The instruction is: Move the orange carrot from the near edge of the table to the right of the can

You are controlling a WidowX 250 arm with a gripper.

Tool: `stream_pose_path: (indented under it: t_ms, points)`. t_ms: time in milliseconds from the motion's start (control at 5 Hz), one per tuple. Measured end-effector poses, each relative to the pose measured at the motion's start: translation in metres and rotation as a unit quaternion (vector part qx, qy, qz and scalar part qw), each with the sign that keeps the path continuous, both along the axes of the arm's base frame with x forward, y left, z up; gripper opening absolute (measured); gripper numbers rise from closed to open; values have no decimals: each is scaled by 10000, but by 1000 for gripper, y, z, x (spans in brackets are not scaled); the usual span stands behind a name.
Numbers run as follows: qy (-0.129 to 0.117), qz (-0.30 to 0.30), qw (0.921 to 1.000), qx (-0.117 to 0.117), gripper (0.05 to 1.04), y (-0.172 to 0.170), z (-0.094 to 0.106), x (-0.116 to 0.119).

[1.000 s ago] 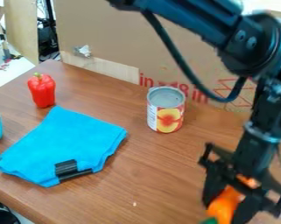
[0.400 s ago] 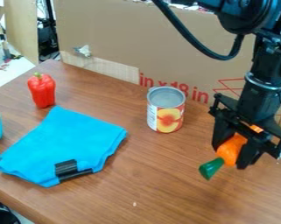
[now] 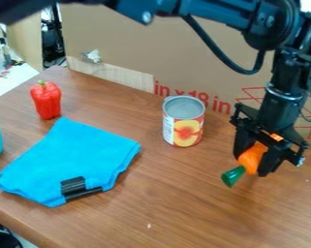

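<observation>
Gripper (image 3: 251,163), right: closed on orange toy (image 3: 250,157), green end protruding. Grasp seemingly done, release not yet. Leftward: can (image 3: 183,123), blue cloth (image 3: 67,160); far left: red pepper (image 3: 47,100).

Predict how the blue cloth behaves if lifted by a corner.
Probably floppy: the blue cloth lies flat in layers, so it would likely droop. The folds look loose and may open. The black strip at its edge might sag.

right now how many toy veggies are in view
2: the red pepper, just behind the cloth at the left, and the orange one with a green end, held in the claw at the right.
</observation>
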State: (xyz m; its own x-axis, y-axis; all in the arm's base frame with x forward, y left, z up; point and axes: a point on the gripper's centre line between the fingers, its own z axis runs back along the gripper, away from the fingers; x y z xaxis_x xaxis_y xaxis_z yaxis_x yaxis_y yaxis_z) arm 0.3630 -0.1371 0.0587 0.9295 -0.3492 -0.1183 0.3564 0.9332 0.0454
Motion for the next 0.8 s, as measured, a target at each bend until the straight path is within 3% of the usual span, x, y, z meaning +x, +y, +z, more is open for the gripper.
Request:
stream_pose_path:
  t_ms: [400,800]
  points:
    - [496,-50,9987,-125,605,1,-30,19]
    - [545,126,9980,-289,605,5,-33,20]
